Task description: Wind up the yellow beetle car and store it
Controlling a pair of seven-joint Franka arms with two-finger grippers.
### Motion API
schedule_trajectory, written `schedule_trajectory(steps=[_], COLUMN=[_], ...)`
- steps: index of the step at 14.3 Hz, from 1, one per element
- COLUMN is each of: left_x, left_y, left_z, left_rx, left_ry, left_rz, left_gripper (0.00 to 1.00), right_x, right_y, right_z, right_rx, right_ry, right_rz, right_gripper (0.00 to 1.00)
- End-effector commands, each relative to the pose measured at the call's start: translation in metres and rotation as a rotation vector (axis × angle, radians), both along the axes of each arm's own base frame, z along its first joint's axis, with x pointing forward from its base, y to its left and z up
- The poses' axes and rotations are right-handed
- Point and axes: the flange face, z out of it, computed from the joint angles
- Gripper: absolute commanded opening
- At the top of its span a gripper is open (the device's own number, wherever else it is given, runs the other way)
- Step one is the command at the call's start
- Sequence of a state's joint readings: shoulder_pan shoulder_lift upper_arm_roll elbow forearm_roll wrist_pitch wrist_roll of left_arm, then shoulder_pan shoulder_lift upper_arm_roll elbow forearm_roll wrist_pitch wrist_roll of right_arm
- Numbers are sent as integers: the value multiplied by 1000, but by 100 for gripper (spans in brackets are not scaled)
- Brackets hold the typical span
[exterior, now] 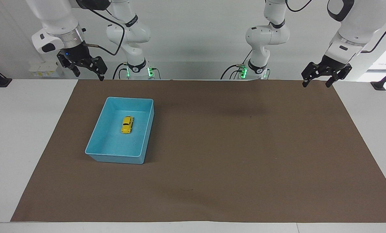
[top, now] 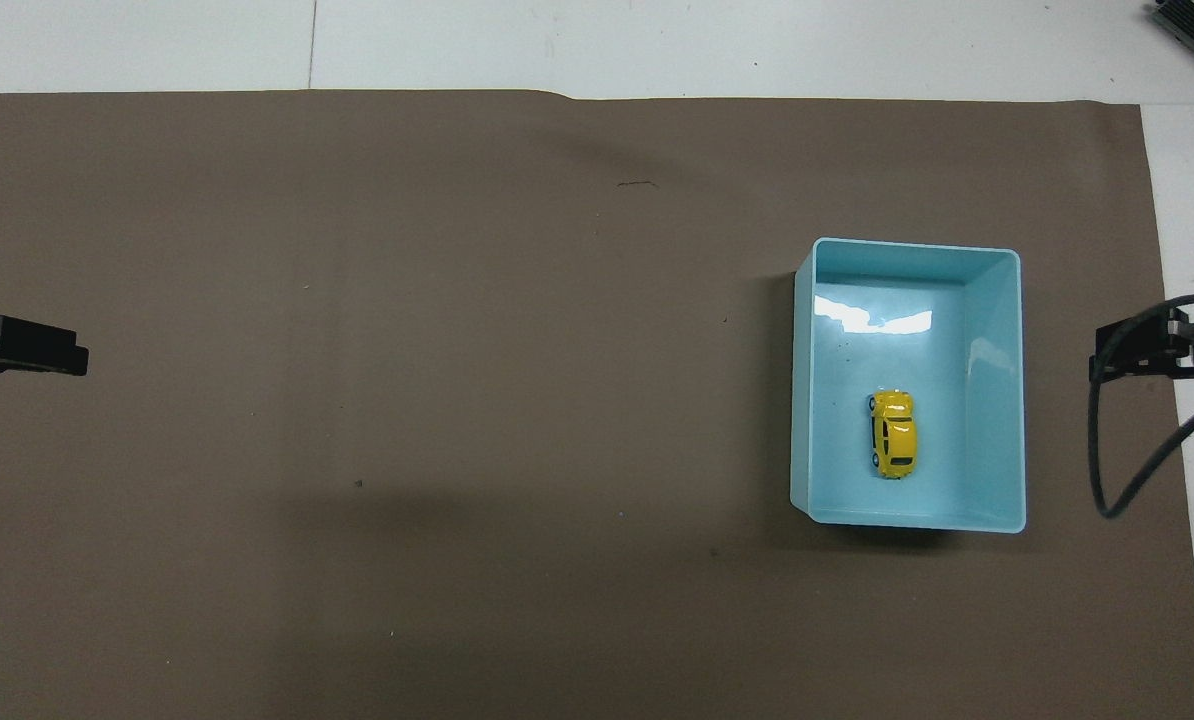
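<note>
Facing view: right gripper (exterior: 84, 69) and left gripper (exterior: 319, 79) hang spread and empty over the mat's robot edge. The yellow beetle car (exterior: 127, 124) lies in the light-blue bin (exterior: 115, 157), at twelve o'clock from center. Storing looks done; winding probably too.

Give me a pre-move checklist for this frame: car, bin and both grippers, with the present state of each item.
1. yellow beetle car lies inside the light-blue bin, on its wheels: ok.
2. Bin sits flat on the brown mat, toward the right arm's end: ok.
3. right gripper raised, holding nothing, open: ok.
4. left gripper raised over the mat's edge, waiting, open and holding nothing: ok.
5. Car wound up: cannot tell.
</note>
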State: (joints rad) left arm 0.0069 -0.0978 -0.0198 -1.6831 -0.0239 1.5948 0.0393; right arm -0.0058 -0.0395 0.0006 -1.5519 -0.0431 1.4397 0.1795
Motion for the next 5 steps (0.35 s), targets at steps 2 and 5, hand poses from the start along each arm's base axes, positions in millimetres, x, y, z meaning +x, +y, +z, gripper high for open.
schedule_trajectory(steps=[2, 5], left_x=[-1, -1], left_y=[3, 3], left_z=[3, 3], left_rx=[18, 18], left_ry=[-11, -11], left_rz=[11, 11], left_gripper=[100, 100], right_x=[-1, 0], right_y=[-5, -18], right_z=[-1, 0], right_rx=[34, 36], right_ry=[10, 4], right_rz=[11, -7], right_gripper=[100, 100])
